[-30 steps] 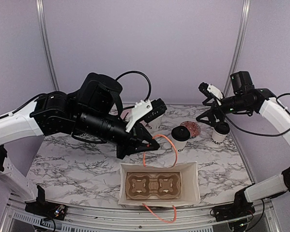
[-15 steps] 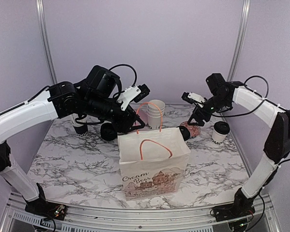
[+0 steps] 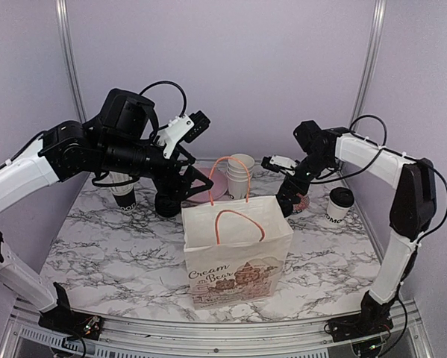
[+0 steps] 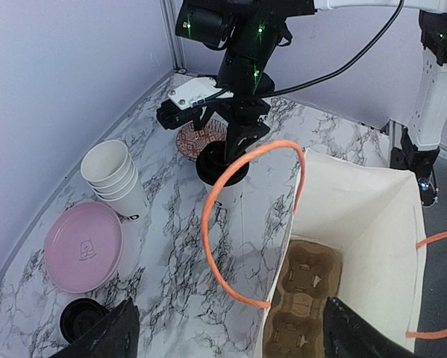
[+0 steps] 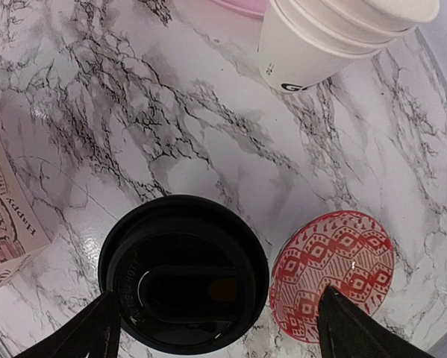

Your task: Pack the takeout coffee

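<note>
**Right gripper over lidded coffee; bag upright, both coffees outside it**

The right gripper (image 5: 219, 332) is released. Its fingers (image 5: 89, 332) stand spread on either side of the black dome lid of the first coffee cup (image 5: 182, 272) and do not clamp it. This cup stands on the marble table (image 3: 111, 246), just behind the paper bag (image 3: 238, 250) and just beside the red patterned coaster (image 5: 331, 276). The second coffee cup (image 3: 339, 205) stands near the table's right edge, well apart from the bag. The left gripper (image 4: 223, 339) is released and grasps nothing; it is positioned above the bag's rear rim. The bag contains a cardboard cup carrier (image 4: 301, 298) with no cup seated in the part that shows. Stacked lidless cups (image 3: 240, 173) and a pink plate (image 4: 83, 246) are located behind the bag.
</note>
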